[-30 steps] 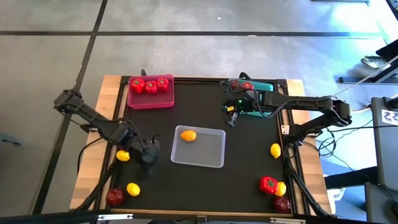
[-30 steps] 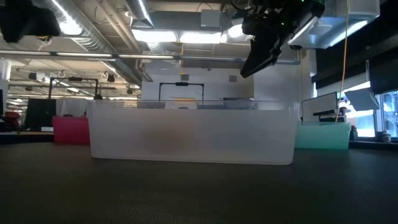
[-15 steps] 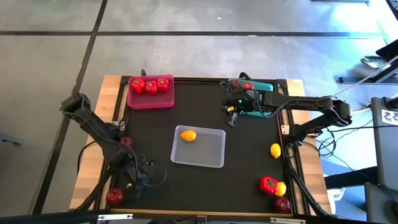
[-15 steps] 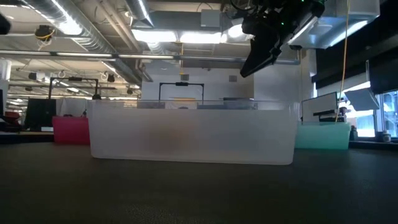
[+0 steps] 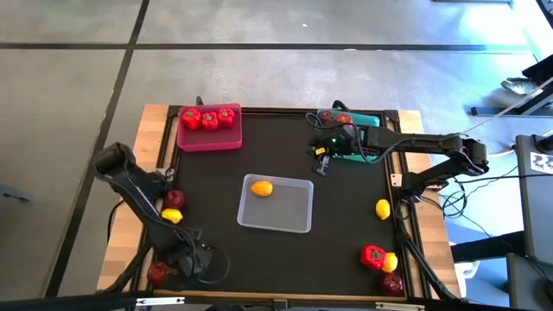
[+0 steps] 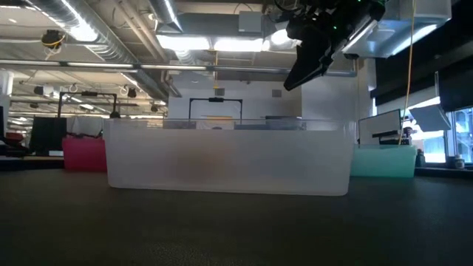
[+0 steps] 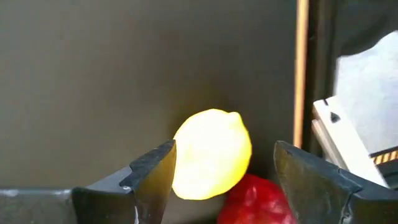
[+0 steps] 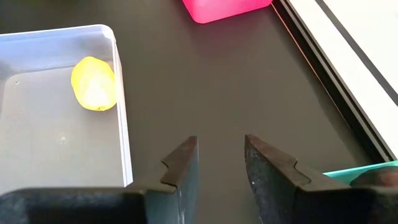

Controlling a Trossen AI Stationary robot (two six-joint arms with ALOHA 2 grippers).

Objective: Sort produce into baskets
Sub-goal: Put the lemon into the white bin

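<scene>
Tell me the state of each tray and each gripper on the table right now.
Pink plastic tray, holds three red peppers.
Clear plastic tray, holds one yellow lemon.
Teal plastic tray, partly hidden by the right arm.
Left gripper, open, low near the table's left edge, a loose lemon between its fingers.
Right gripper, open, empty, raised beside the teal tray.

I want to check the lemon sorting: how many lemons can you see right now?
5, perhaps more hidden. One yellow oval lemon in the translucent grey-white tray, one at the left edge, one ahead of the left gripper, two on the right.
</scene>
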